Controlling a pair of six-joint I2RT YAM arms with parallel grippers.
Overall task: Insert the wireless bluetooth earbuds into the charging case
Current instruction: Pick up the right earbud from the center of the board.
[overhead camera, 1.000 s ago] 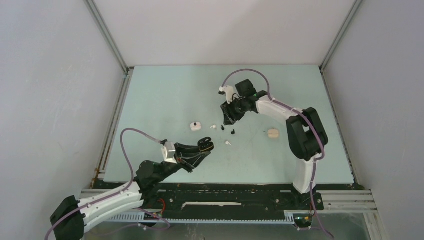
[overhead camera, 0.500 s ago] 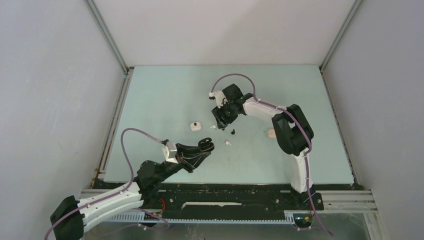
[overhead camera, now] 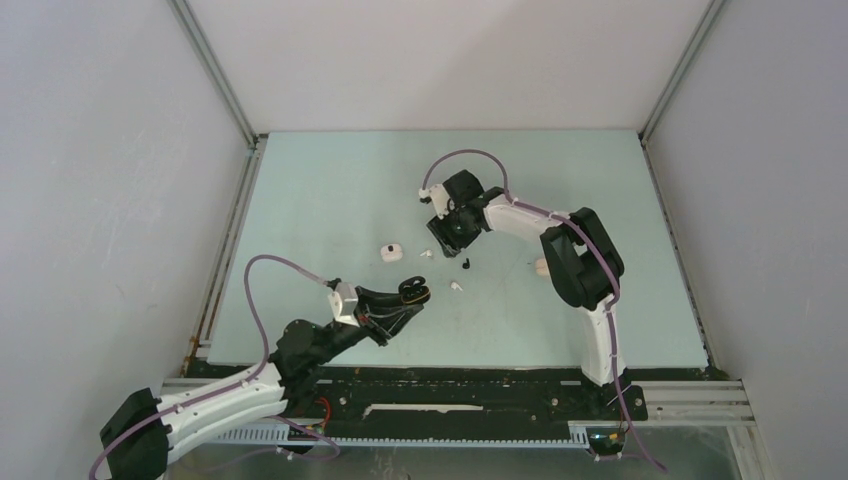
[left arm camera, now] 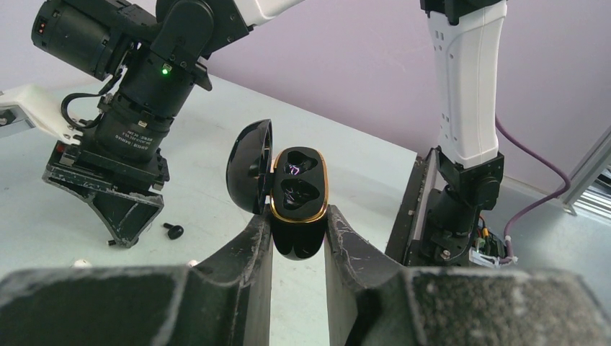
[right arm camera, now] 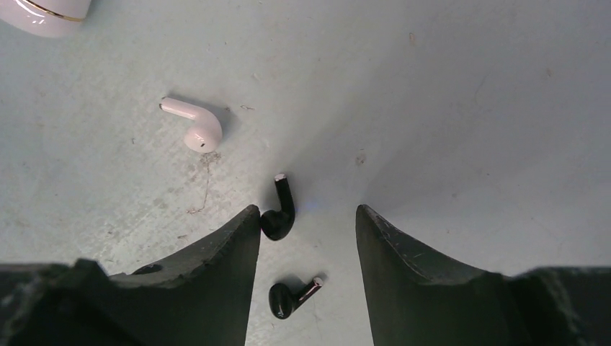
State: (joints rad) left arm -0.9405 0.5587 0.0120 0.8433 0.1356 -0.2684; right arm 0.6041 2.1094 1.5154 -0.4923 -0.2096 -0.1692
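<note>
Left fingers [left arm camera: 245, 268] clamp an open black case [left arm camera: 297, 196]; right fingers [right arm camera: 216, 277], half spread and empty, straddle two black earbuds [right arm camera: 279, 216] on the surface [right arm camera: 468, 108].

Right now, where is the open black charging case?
The black charging case is clamped lid-open in the left gripper, left of centre in the top view, near a white earbud.

White case [right arm camera: 45, 13] cropped; tan case [overhead camera: 541, 266] seemingly half-hidden.

Around the pale green worktop's [overhead camera: 330, 180] middle lie a white case [overhead camera: 390, 252], two black earbuds [right arm camera: 279, 213], a white earbud [right arm camera: 193, 124] and, nearer the front edge, another white earbud [overhead camera: 456, 287].
</note>
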